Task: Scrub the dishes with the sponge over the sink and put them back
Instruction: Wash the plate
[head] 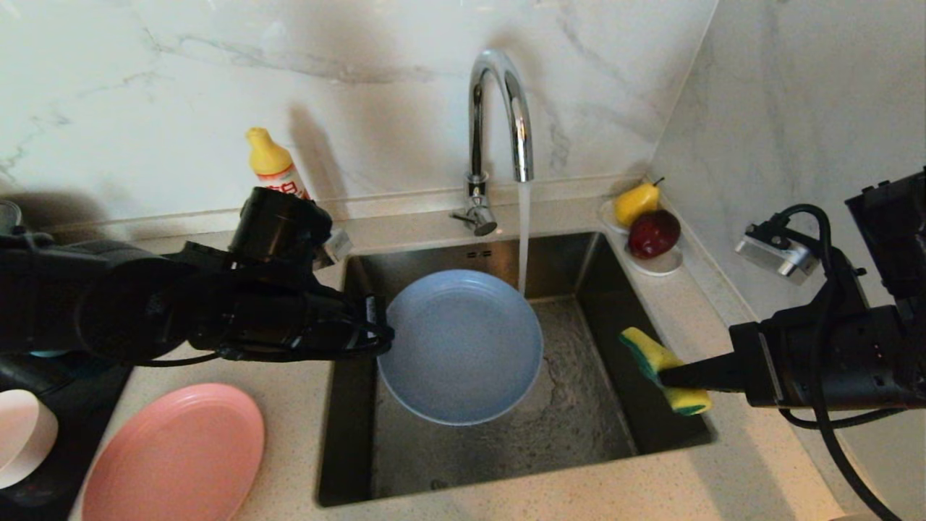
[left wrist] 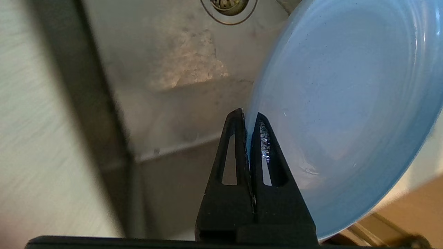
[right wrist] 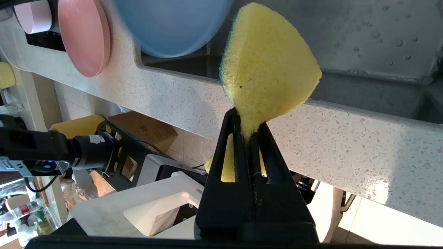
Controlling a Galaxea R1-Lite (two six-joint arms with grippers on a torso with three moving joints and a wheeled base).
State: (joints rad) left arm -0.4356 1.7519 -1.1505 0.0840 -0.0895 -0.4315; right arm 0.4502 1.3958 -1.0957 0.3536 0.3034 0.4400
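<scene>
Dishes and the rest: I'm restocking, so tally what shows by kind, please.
Plates: 3, blue plate, pink plate, white plate
Bowls: 1, pale bowl
Sponges: 1, sponge
Fruit: 2, pear, apple
Soap bottles: 1, bottle
Total: 8

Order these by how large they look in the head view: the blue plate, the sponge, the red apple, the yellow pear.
1. grey-blue plate
2. sponge
3. and 4. red apple and yellow pear: they look alike, and the apple hides part of the pear, so no ranking.

Matte black arms with looping black cables, a silver wrist camera [head: 774, 251], and slotted, tapering black fingers [left wrist: 230, 162].
</scene>
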